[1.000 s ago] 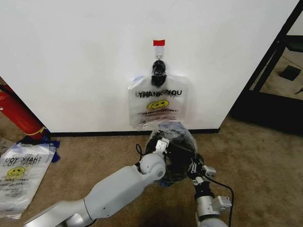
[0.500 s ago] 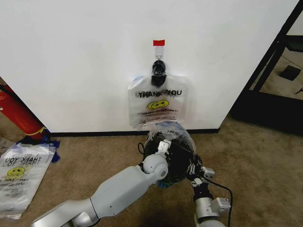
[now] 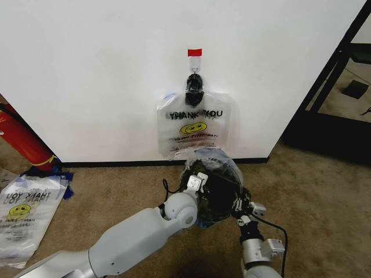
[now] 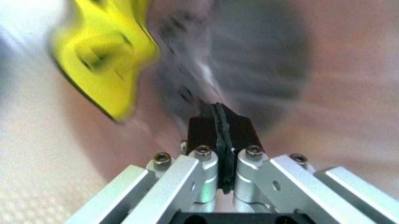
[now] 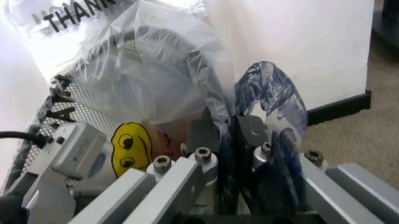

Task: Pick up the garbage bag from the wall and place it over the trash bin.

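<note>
your left gripper (image 3: 196,184) has slid slightly left since a second ago, shut and empty inside the thin see-through printed garbage bag (image 3: 215,168). your right gripper (image 3: 239,206) pinches its bluish edge, stretching it over the small round black trash bin (image 3: 217,194) below the white wall (image 3: 104,75).

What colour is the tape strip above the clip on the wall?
Red tape strip, clearest in the head view.

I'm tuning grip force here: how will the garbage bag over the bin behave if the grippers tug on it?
Probably floppy: the garbage bag drapes in loose folds over the trash bin. Likely very light and thin, since the bin's mesh shows through it. It may slip or tear: the right gripper pinches only a thin bunched edge.
</note>
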Tool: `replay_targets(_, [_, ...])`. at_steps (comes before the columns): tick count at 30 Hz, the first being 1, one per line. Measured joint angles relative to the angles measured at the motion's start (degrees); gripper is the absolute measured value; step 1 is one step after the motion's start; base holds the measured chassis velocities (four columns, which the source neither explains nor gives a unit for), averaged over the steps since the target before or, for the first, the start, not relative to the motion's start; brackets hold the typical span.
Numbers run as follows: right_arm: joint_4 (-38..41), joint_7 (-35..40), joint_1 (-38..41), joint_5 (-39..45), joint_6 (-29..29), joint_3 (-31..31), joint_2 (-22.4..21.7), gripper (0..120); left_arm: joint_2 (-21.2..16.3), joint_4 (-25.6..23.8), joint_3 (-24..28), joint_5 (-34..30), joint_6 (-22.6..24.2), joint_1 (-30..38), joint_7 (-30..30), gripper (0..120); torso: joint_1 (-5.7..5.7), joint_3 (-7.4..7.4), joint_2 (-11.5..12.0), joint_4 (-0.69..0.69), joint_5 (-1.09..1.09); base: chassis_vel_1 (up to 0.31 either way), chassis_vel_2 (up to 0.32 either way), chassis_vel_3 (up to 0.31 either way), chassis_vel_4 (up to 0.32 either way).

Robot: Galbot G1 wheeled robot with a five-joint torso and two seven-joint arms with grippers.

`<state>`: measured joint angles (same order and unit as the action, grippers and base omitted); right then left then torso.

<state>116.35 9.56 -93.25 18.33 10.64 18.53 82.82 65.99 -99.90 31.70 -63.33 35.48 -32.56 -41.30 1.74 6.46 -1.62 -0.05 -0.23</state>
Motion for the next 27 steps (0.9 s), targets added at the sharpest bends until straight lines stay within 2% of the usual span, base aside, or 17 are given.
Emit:
replay_targets(6, [-0.2, -0.3, 0.2, -1.0, 0.6, -0.1, -0.5, 1, 0.6, 0.7, 0.6, -3.9, 1.2, 1.1, -1.5, 0, 0.00, 0.00, 0.0, 0.00, 0.00, 0.000, 0.000, 0.000, 0.000])
replay_targets(12, [-0.5, -0.7, 0.0, -1.3, 1.1, 0.0, -0.9, 1, 2.8, 4.6, 2.2, -6.9, 2.0, 2.7, -1.9, 0, 0.00, 0.00, 0.0, 0.00, 0.01, 0.000, 0.000, 0.000, 0.000])
replay_targets(27, [-1.1, -0.7, 0.6, -1.3, 1.1, -1.0, -0.9, 1, 8.0, 12.9, 4.0, -5.7, 1.5, 3.9, -0.7, 0, 0.00, 0.00, 0.0, 0.00, 0.01, 0.000, 0.000, 0.000, 0.000])
